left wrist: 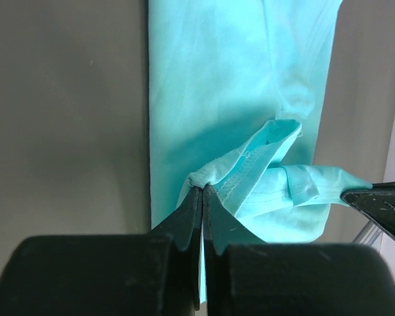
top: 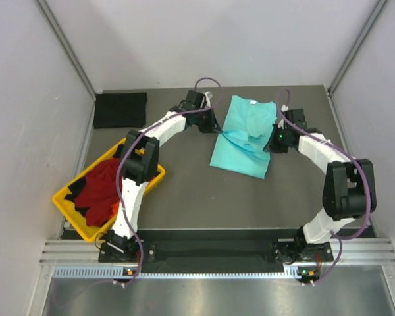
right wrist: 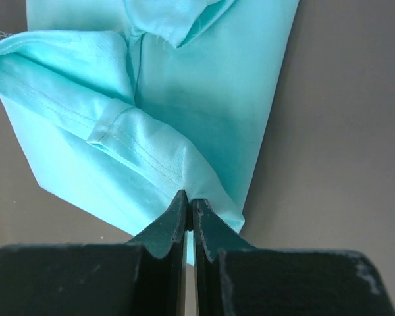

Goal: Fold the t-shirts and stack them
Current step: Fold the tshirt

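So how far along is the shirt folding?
Done: one black shirt lies folded at the far left corner. In hand: left pincer and right pincer shut on the mint-teal shirt, partly folded mid-table. Left: red shirt and dark cloth heaped in the yellow tray.

We see a plain mint-teal soft cloth t-shirt, a dark grey flat surface, a deep red crumpled cloth shirt, a bright yellow rectangular plastic tray, and a plain black folded cloth shirt.
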Robot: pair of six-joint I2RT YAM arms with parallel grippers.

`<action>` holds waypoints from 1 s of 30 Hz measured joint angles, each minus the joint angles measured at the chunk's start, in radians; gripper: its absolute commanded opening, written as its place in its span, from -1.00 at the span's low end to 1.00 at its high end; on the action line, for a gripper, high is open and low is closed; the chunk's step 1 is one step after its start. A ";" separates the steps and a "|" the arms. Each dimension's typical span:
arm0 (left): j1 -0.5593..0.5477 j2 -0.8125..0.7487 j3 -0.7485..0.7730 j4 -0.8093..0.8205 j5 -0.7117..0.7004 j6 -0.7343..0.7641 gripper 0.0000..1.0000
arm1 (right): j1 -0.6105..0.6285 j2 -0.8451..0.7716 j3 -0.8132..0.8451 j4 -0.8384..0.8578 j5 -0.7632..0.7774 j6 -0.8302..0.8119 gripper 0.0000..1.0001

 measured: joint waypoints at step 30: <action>0.018 0.135 0.111 0.135 0.019 -0.035 -0.17 | -0.097 0.238 0.211 0.035 -0.082 0.014 -0.37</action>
